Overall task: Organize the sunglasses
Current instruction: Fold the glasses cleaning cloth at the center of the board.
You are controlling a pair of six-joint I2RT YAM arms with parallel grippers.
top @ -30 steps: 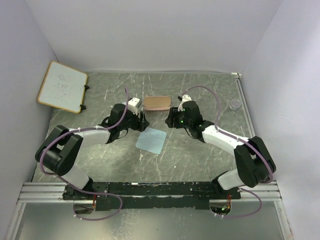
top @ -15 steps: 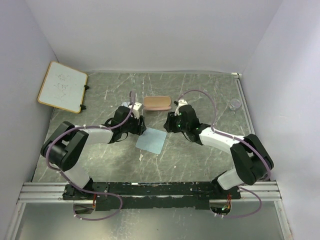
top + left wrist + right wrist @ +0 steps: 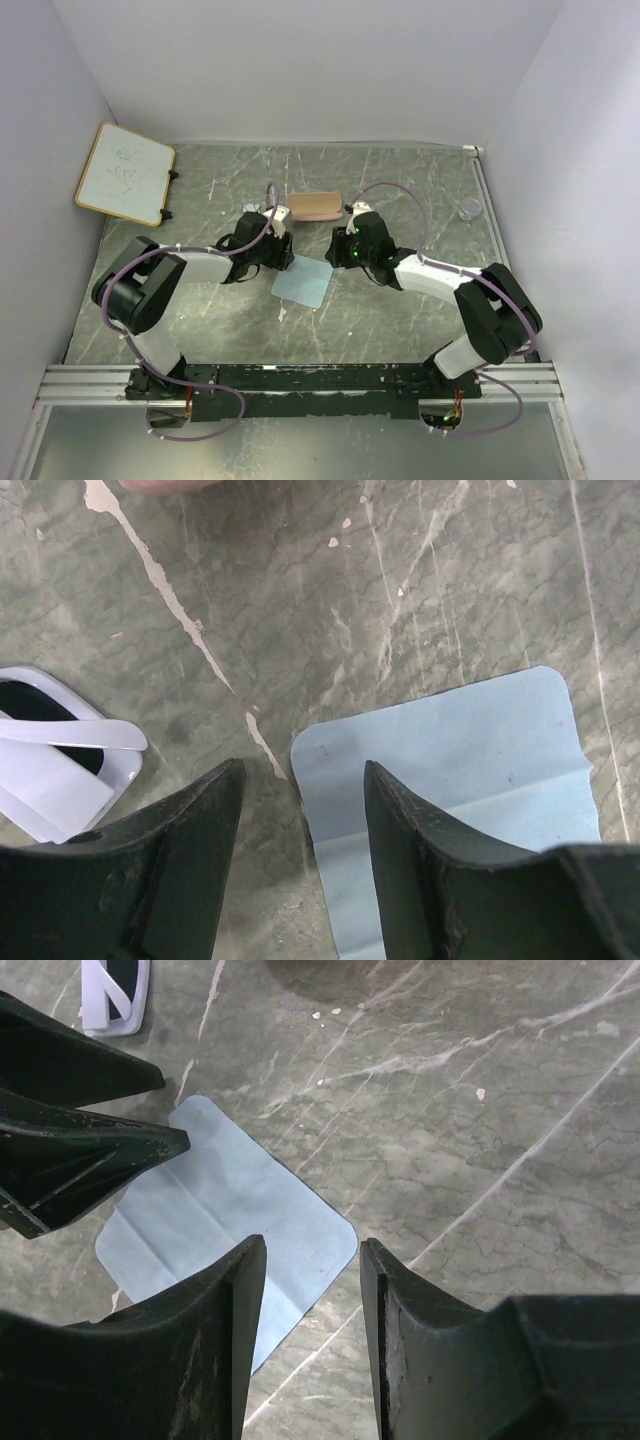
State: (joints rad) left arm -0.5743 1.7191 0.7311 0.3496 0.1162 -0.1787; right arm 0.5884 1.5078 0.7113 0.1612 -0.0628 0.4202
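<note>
Pale grey-white, the sunglasses (image 3: 55,780) lie folded on the green marbled table (image 3: 300,600). They sit just beside 1 finger of the left gripper (image 3: 302,780) and off the blue cloth (image 3: 450,780). We see both grippers partly open, holding nothing. The left hangs over 1 corner of the cloth and the right gripper (image 3: 312,1250) over another. The pink case (image 3: 314,207) lies farther back, apart from the cloth.
</note>
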